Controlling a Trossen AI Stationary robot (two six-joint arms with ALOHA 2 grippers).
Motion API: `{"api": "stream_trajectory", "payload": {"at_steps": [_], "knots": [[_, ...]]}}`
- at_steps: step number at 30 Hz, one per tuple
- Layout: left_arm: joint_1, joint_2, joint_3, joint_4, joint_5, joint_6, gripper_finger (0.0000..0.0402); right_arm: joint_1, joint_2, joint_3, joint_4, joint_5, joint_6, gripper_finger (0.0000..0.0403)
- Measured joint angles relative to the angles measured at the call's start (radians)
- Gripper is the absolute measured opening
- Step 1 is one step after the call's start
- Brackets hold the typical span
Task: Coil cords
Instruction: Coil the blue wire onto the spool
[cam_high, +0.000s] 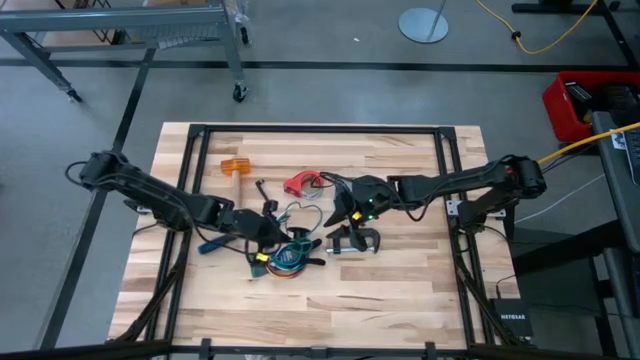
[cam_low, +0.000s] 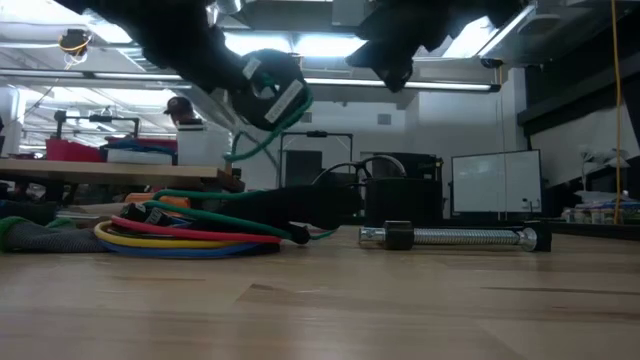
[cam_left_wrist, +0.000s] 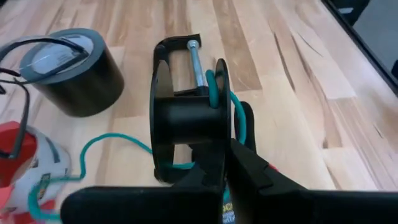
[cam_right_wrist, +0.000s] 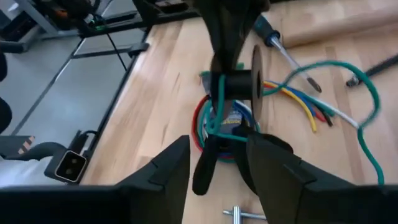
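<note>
One green cord (cam_right_wrist: 367, 106) is what I am working on: part of it is wrapped around the core of a black spool (cam_left_wrist: 186, 118), and the rest is trailing off in a loose curve across the wooden table (cam_high: 420, 300).

I am holding that spool in the left gripper (cam_left_wrist: 231, 163), fingers clamped tight on one flange. In the low view it is hanging clear of the boards. I judge that is so the slack can be wound on without dragging.

Directly under the spool, the multicoloured bundle (cam_right_wrist: 202, 127) is lying flat near the table's middle, already looped in red, yellow and blue rings.

My right gripper (cam_right_wrist: 217, 171) is hovering just beside the spool with its fingers partly open and nothing between them. It is facing the flange and the green strand, so I take it to be lining up to catch the cord and guide it round.

As for containers, I am seeing a red bin off the table, at the right. The spool is the only holder on the table, and it is carrying just a few green turns.

Further out, a metal clamp (cam_left_wrist: 194, 53) is lying beyond the spool, a roll of black tape (cam_left_wrist: 68, 68) is standing near it, and a screwdriver (cam_right_wrist: 273, 37) is resting past the bundle.
</note>
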Motion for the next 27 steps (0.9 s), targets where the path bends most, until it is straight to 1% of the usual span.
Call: {"api": "stream_trajectory", "payload": {"at_steps": [5, 8, 16, 21, 27], "knots": [[0.031, 0.031, 0.008, 0.028, 0.048, -0.013, 0.0, 0.0, 0.027, 0.0, 0.018, 0.001, 0.028, 0.0163], [0.039, 0.055, 0.036, 0.026, 0.072, -0.031, 0.0, 0.0, 0.036, 0.001, 0.031, 0.002, 0.031, 0.0163], [0.041, 0.193, 0.168, 0.006, 0.148, 0.046, 0.0, 0.0, 0.069, 0.0, 0.131, 0.003, 0.061, 0.0163], [0.05, 0.268, 0.244, -0.103, 0.152, 0.057, 0.0, 0.0, 0.068, 0.001, 0.128, 0.003, 0.058, 0.0163], [0.055, 0.295, 0.284, -0.098, 0.152, 0.084, 0.0, 0.0, 0.071, 0.001, 0.097, 0.003, 0.058, 0.0163]]}}
